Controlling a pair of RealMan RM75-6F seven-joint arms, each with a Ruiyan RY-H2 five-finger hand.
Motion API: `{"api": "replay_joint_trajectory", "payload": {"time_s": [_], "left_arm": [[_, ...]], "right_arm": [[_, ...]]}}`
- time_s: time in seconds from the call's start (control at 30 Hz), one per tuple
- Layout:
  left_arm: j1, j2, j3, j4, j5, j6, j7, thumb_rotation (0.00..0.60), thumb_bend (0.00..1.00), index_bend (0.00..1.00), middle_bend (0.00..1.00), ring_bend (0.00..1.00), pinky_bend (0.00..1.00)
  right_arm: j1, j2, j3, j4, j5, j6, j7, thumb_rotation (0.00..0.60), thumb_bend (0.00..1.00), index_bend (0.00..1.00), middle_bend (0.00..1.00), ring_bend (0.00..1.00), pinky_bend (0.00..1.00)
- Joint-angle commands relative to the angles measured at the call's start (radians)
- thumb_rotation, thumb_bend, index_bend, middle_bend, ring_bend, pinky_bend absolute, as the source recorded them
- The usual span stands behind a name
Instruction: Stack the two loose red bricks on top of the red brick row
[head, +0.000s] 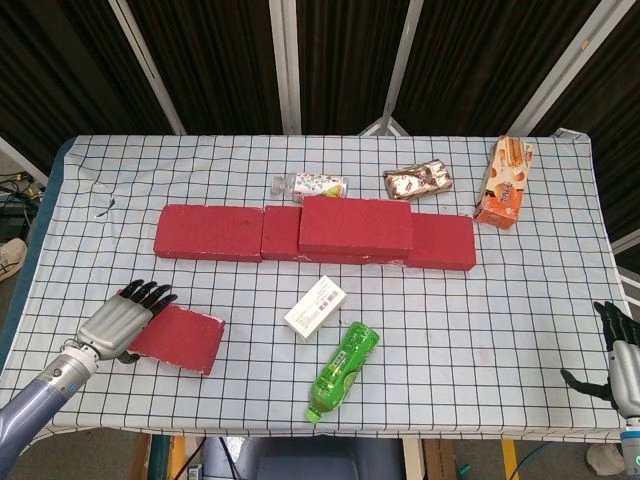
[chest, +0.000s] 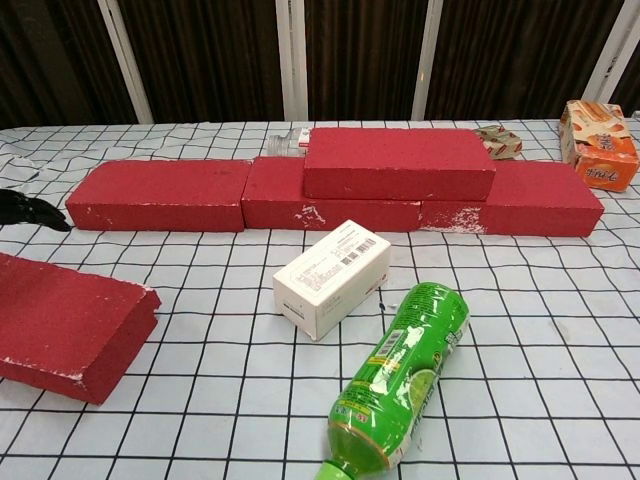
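Observation:
One loose red brick lies near the table's front left. My left hand hovers over its left end with fingers stretched out and holding nothing; the chest view shows only its dark fingertips above the brick. The red brick row runs across the middle of the table. Another red brick lies on top of the row, right of centre. My right hand hangs off the table's front right corner, fingers apart and empty.
A white box and a green bottle lie in front of the row. Behind it are a small bottle, a snack packet and an orange carton.

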Motion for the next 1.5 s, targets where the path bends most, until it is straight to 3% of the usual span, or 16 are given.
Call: {"api": "replay_joint_trajectory", "payload": {"time_s": [0.03,0.4,1.03,1.5], "left_arm": [[-0.023,-0.025,-0.003,0.043,0.001,-0.020,-0.030,0.600,0.00,0.00,0.00,0.00,0.00],[-0.040,-0.085,0.011,0.138,0.065,-0.028,-0.148,0.600,0.00,0.00,0.00,0.00,0.00],[-0.025,-0.053,0.085,0.208,0.221,0.011,-0.352,0.600,0.00,0.00,0.00,0.00,0.00],[-0.022,-0.090,0.100,0.280,0.245,0.048,-0.373,0.600,0.00,0.00,0.00,0.00,0.00]], "right_arm": [[0.016,0.000,-0.014,-0.007,0.031,0.011,-0.020,0.600,0.21,0.00,0.00,0.00,0.00],[0.057,-0.002,-0.053,-0.018,0.090,0.050,-0.048,0.600,0.21,0.00,0.00,0.00,0.00],[0.119,-0.023,-0.102,-0.021,0.182,0.114,-0.098,0.600,0.21,0.00,0.00,0.00,0.00],[0.151,-0.021,-0.141,-0.033,0.224,0.164,-0.098,0.600,0.21,0.00,0.00,0.00,0.00]]}}
